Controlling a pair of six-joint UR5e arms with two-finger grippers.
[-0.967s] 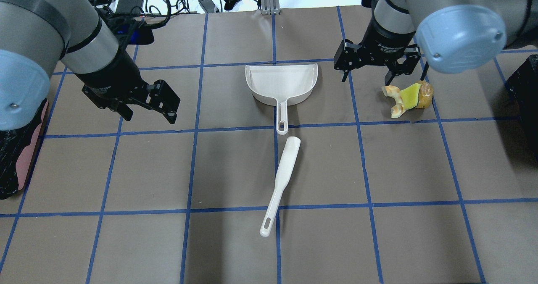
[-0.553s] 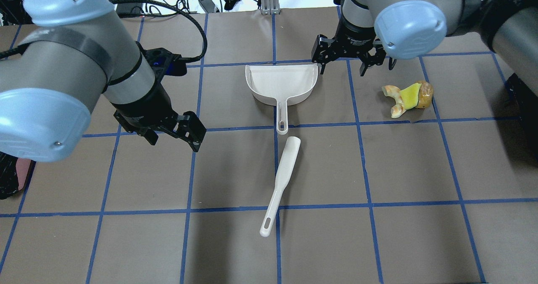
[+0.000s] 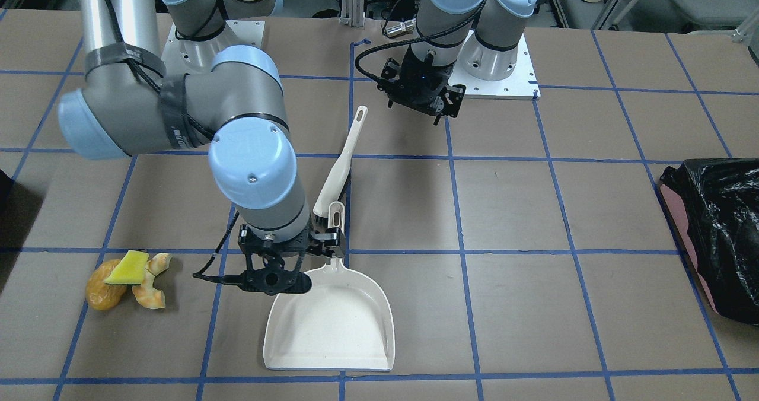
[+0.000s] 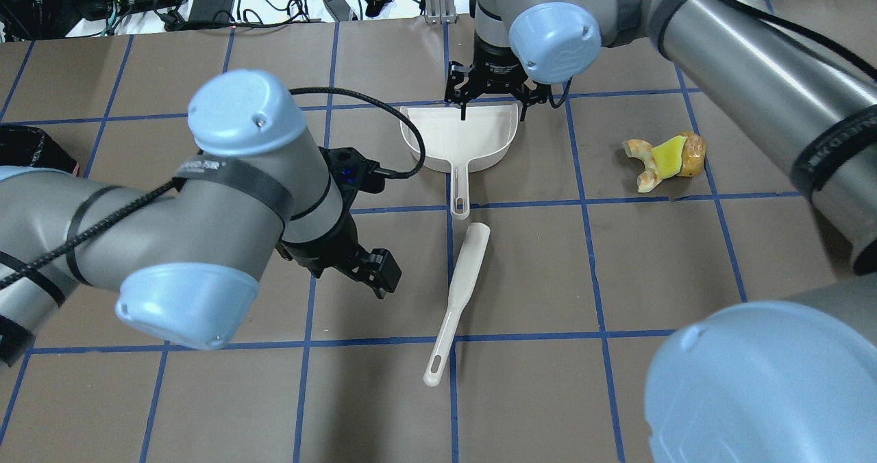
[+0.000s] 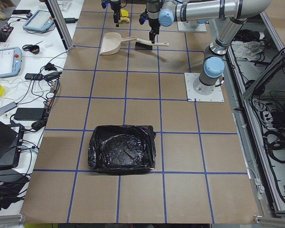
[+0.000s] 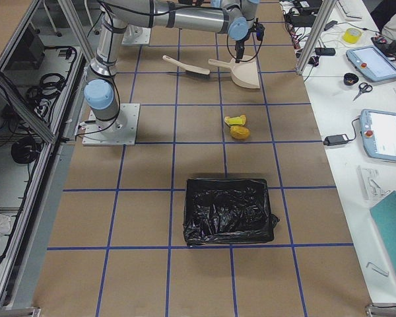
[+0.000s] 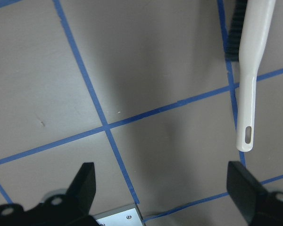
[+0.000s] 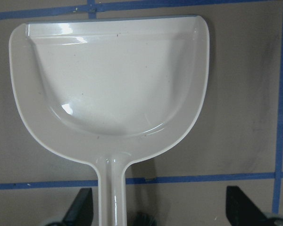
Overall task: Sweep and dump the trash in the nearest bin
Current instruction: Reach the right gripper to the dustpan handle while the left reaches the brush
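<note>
Nothing of the job is done yet, as far as we can see. The trash (image 4: 663, 161) lies in its small pile at the right of the overhead view. The dustpan (image 4: 458, 138) and the brush (image 4: 458, 292) lie flat on the bench (image 4: 685, 278) at centre. The bin (image 6: 226, 181) sits low in the right-side view, near the pile. Picking up both tools, sweeping and dumping are all left.

The right hand (image 4: 493, 107) hangs over the dustpan with its fingers spread wide, holding nothing. It seems clear of the pan, though we cannot be sure. The left hand (image 4: 373, 271) — equally wide, empty — hovers left of the brush handle.
</note>
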